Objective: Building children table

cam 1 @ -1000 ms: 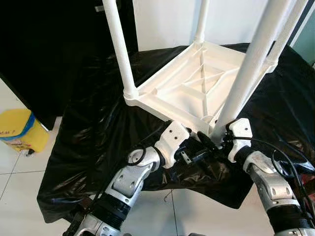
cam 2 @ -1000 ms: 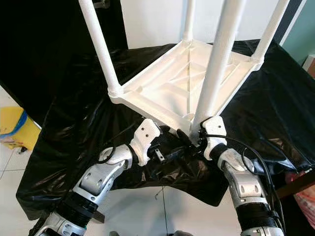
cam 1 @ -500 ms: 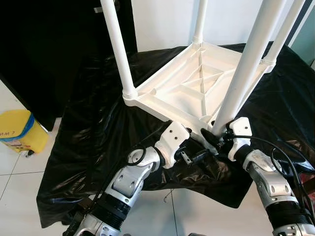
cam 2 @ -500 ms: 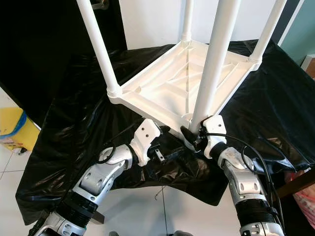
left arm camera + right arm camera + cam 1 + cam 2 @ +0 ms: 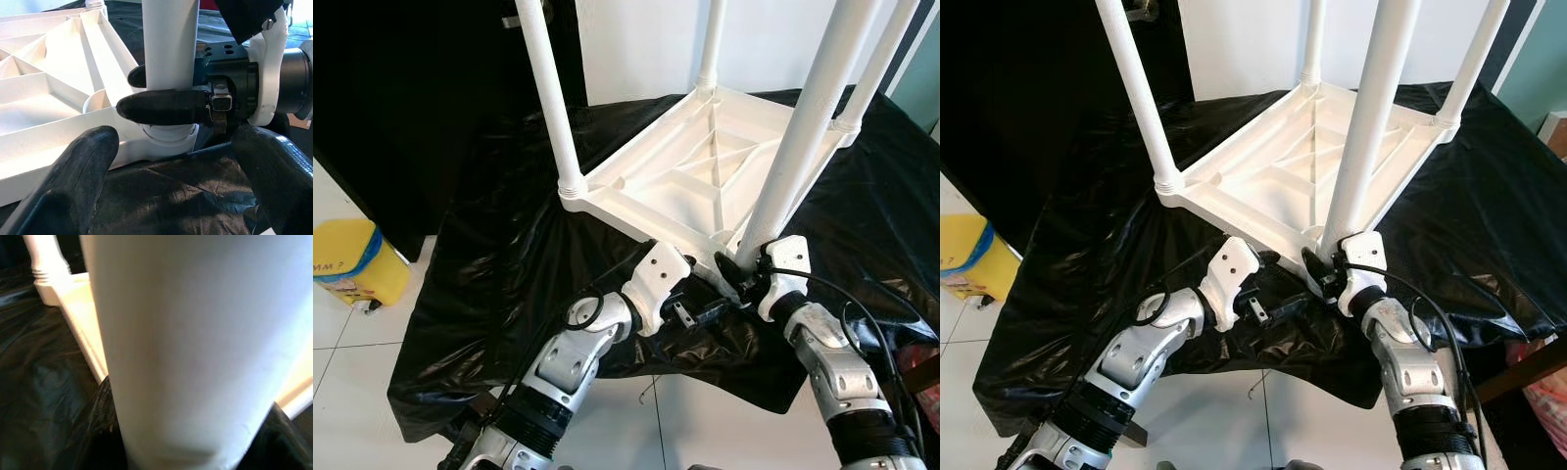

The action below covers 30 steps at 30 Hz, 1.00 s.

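A white plastic children's table lies upside down on a black sheet, its legs pointing up. My right gripper is shut on the base of the nearest leg, just above its corner socket. In the left wrist view one black finger crosses the front of that leg and the other sits behind it. My left gripper is open and holds nothing, low in front of the same corner and just off the table's edge. Its fingers stand wide apart. The leg looms close in the right wrist view.
The black sheet drapes over a low surface and hangs toward the white tiled floor. A yellow container stands on the floor at the left. A dark panel rises behind it. The other table legs stand tall around the work area.
My right forearm has swung a little to the left and its fingers have settled closer round the leg's base. The left arm and the table stay put.
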Available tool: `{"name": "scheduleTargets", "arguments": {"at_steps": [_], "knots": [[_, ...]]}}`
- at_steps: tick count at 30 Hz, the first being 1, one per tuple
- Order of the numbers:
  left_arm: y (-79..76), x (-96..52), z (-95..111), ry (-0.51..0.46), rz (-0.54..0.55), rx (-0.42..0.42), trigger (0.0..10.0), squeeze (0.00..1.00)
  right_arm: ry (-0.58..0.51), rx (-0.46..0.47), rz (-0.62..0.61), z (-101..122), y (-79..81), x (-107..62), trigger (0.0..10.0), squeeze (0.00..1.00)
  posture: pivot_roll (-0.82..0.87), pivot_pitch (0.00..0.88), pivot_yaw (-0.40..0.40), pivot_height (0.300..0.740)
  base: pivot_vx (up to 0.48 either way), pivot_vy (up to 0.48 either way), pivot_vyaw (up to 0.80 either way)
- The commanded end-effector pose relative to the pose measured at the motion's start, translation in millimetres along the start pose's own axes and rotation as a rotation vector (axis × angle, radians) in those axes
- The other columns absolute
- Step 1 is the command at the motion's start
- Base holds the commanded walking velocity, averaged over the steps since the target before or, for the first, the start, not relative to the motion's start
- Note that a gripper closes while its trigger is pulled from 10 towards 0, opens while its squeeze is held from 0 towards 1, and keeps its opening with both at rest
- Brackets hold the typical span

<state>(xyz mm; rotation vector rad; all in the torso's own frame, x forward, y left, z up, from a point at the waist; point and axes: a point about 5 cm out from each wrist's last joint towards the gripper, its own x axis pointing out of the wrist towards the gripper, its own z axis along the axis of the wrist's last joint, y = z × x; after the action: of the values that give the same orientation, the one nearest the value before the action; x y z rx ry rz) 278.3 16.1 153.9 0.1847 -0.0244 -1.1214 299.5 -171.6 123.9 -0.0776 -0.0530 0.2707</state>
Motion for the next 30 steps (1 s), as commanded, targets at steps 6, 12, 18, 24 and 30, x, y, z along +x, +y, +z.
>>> {"name": "scheduleTargets", "arguments": {"at_steps": [6, 12, 18, 24, 30], "knots": [[-0.6, -5.8, -8, 0.034, -0.019, -0.004, 10.0, 0.0, 0.116, 0.078, -0.3, -25, 4.2, -9.3, 10.0, 0.0, -0.17, 0.061, -0.015, 0.74, 0.0, 0.0, 0.0], [0.1, -8.7, -9, 0.039, -0.006, -0.009, 10.0, 0.0, 0.105, 0.109, -0.511, -23, 7.0, -11.3, 10.0, 0.0, -0.16, 0.057, -0.014, 0.74, 0.0, 0.0, 0.0], [-0.6, -8.8, -10, 0.043, -0.008, -0.006, 10.0, 0.0, 0.094, 0.119, -0.47, -19, 19.7, -8.6, 10.0, 0.0, -0.16, 0.046, -0.006, 0.74, 0.0, 0.0, 0.0], [2.3, -9.9, -10, 0.047, -0.009, 0.002, 10.0, 0.0, 0.079, 0.1, -0.473, -15, 24.3, -8.1, 10.0, 0.0, -0.16, 0.04, -0.003, 0.74, 0.0, 0.0, 0.0], [2.6, -10.8, -11, 0.049, -0.007, 0.006, 10.0, 0.0, 0.068, 0.074, -0.494, -12, 25.6, -8.1, 10.0, 0.0, -0.17, 0.041, -0.004, 0.74, 0.0, 0.0, 0.0]]}}
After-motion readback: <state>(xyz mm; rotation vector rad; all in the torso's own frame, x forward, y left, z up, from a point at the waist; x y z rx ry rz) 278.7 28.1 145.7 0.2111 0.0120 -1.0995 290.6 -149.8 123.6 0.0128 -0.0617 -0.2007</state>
